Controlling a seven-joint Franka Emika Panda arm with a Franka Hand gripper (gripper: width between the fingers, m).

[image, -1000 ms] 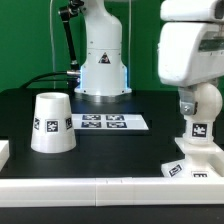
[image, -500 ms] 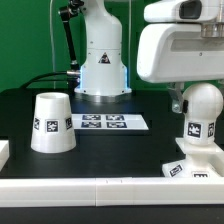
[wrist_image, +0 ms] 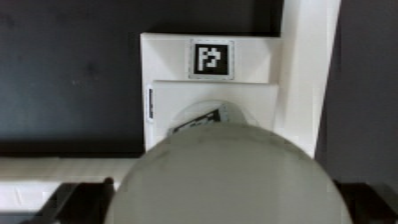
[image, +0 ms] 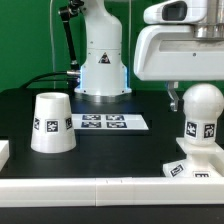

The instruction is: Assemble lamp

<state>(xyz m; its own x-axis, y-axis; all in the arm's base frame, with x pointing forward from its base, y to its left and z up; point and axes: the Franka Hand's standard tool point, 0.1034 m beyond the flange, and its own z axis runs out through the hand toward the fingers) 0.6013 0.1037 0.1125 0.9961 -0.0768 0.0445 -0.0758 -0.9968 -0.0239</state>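
Bulb (image: 203,108) stands upright on the stepped base (image: 196,166), at the exterior view's right on the counter (image: 120,150).
The fingers (image: 172,97) are spread wide and grip the bulb, one just beside the bulb's upper part. The shade (image: 52,122) sits well apart, beside the marker board (image: 104,122).
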